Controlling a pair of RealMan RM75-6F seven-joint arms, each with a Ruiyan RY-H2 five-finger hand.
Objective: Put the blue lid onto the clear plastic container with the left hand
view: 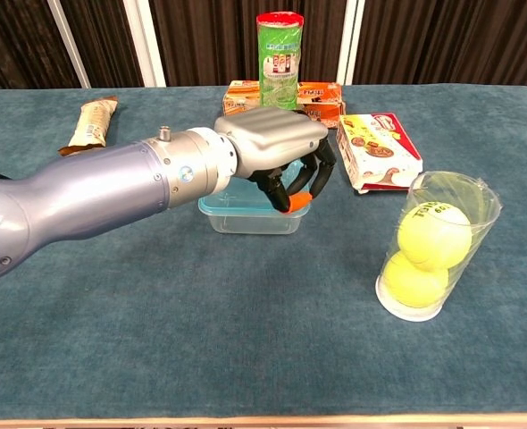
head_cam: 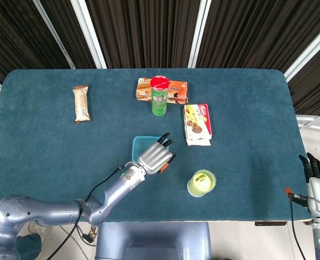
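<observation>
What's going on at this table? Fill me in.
The robot's left hand hovers over the near right part of the clear plastic container, and the blue lid already sits on it. The hand holds nothing. The right hand hangs idle off the table's right edge. A cup of tennis balls, a green can, snack boxes and a wrapped bar stand around untouched.

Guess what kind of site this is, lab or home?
Probably a lab or test bay. A table covered in teal felt stands before black pleated curtains, with assorted groceries laid out like props: a snack bar, biscuit box and cup of tennis balls.
</observation>
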